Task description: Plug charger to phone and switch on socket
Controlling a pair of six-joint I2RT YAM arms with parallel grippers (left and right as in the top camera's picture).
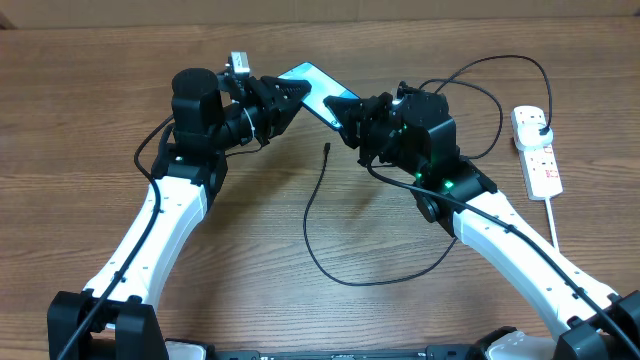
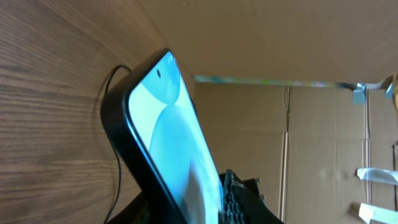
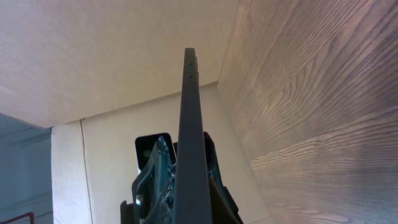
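The phone (image 1: 312, 84), with its light blue screen, is held tilted above the table between both arms. My left gripper (image 1: 287, 98) is part open around its left end; the left wrist view shows the screen (image 2: 165, 134) between the jaws (image 2: 205, 202). My right gripper (image 1: 352, 115) is shut on its right end; the right wrist view shows the phone edge-on (image 3: 189, 112) between the jaws (image 3: 186, 193). The charger's connector tip (image 1: 328, 150) lies free on the table, and its black cable (image 1: 345, 280) loops toward the front. The white socket strip (image 1: 540, 160) lies at the right with a black plug (image 1: 539, 127) in it.
The strip's thick white cord (image 1: 551, 220) runs toward the front right. More black cable (image 1: 500, 60) arcs over the table behind the right arm. A cardboard wall (image 2: 311, 137) stands behind the wooden table (image 1: 120, 80).
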